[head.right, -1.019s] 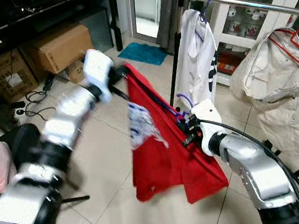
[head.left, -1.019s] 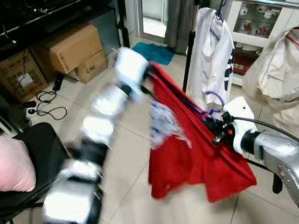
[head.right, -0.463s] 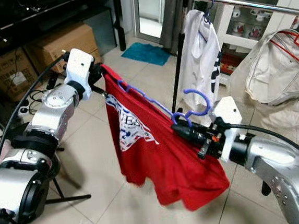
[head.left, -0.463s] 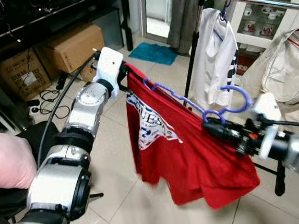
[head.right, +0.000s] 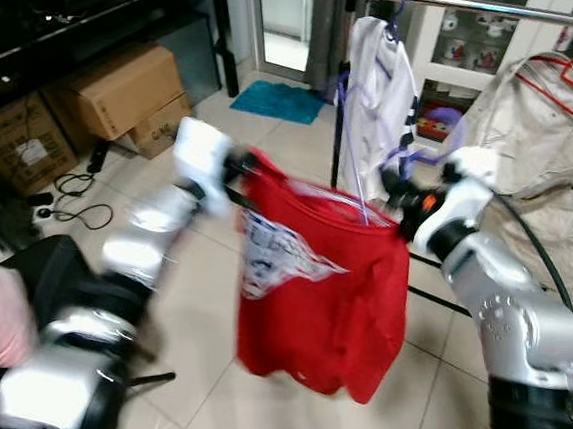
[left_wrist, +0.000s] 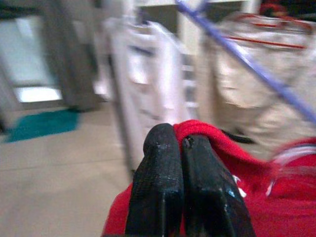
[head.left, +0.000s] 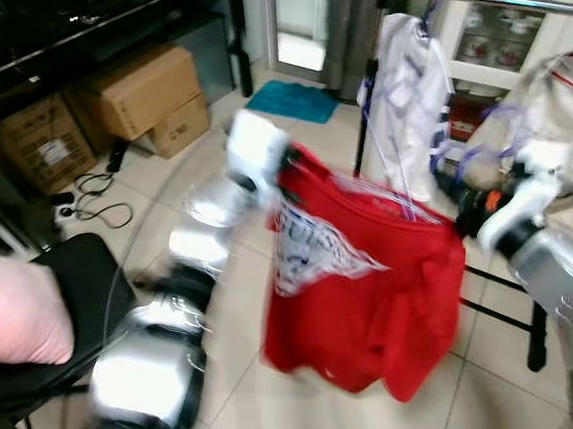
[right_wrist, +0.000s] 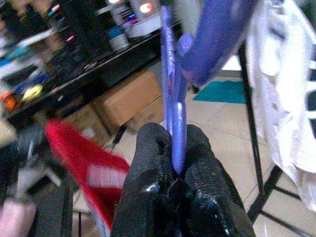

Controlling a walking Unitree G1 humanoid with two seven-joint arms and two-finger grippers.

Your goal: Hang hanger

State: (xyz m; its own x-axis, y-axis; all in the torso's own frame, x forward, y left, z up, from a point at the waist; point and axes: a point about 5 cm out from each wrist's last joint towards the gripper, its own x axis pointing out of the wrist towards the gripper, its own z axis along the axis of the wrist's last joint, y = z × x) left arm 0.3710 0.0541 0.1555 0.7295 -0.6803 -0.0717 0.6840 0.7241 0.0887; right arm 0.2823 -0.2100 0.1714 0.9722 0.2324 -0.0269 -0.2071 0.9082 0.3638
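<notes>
— Which step are we in?

— We judge it is the step of putting the shirt on the hanger. The purple hanger, with the red shirt not yet properly on it, is in the air, below the metal rail and toward our side of it. Its hook is not yet over the rail.

— Who holds what?

— Our right gripper is clenched on the neck of the hanger; in the right wrist view the thin plastic bar goes up between the two black fingers. Our left gripper is pinched on the red cloth at the shoulder edge of the shirt, farther from the rail than the right one.

— What does the next move need?

— We think the right arm must first get the hanger properly into the shirt, then lift the hook above the rail and lower it on a free part, beside the white garment that already hangs there at the rail's left end. The beige garment on a red hanger is farther along. The left gripper should let go of the cloth only when the hook sits.

— And the materials?

— The hanger looks like smooth, thin plastic with a rounded hook, so it may turn in the grip. The shirt is soft cloth with a white print, hanging in loose folds. The rail is a straight, shiny tube. The head views are blurred, so fine details we cannot tell.
</notes>
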